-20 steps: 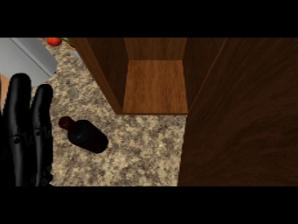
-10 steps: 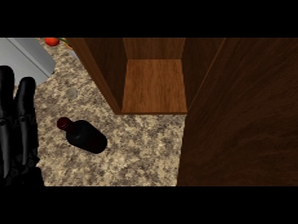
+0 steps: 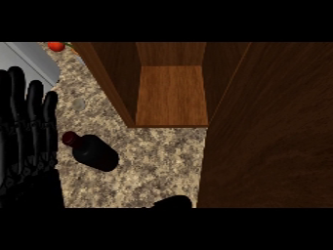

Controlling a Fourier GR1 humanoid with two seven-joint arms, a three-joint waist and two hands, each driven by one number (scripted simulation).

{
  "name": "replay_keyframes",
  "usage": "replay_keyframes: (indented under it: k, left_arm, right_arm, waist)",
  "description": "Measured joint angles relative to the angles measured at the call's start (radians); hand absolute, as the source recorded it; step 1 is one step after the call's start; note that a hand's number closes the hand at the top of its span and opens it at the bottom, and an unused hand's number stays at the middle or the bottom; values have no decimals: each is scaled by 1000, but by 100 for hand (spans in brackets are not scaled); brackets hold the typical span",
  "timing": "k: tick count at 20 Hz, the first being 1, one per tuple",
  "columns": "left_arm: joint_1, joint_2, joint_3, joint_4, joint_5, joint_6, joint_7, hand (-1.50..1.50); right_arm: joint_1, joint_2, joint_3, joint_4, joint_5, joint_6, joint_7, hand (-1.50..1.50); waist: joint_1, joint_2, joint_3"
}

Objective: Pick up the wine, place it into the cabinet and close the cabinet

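Observation:
The wine bottle (image 3: 94,153) is dark with a red cap and lies on the speckled stone counter (image 3: 158,156), its neck pointing up-left. My left hand (image 3: 17,146) is open at the left edge, fingers straight up, just left of the bottle and apart from it. At the lower edge a small black part of my right hand (image 3: 173,201) shows, below and right of the bottle. The wooden cabinet (image 3: 173,95) stands open beyond the bottle, its inside shelf bare.
The cabinet's open door (image 3: 284,132) fills the right side as a tall dark wooden wall. A grey sink (image 3: 17,58) sits at the top left. A red tomato (image 3: 55,46) lies beside it at the top edge.
My left hand drifted left, then came back right and a little up. A black part of my right hand has appeared at the lower edge. The bottle has not moved.

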Motion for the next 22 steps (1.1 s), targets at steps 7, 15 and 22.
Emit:
replay_keyframes:
  k: [7, 15, 22]
  left_arm:
    - [146, 32, 65, 76, 203, 88, -155, -150]
    - [322, 100, 152, 178, 395, 185, -428, -150]
    - [437, 129, 215, 276, 600, 209, -689, -150]
  right_arm:
    - [12, -24, -97, 3, -14, 56, -24, -150]
    - [56, -9, -124, 7, -24, 116, -56, -150]
    - [68, -8, -160, 6, -46, 158, -47, -150]
  waist:
    - [-1, 2, 0]
    - [3, 2, 0]
    - [2, 1, -1]
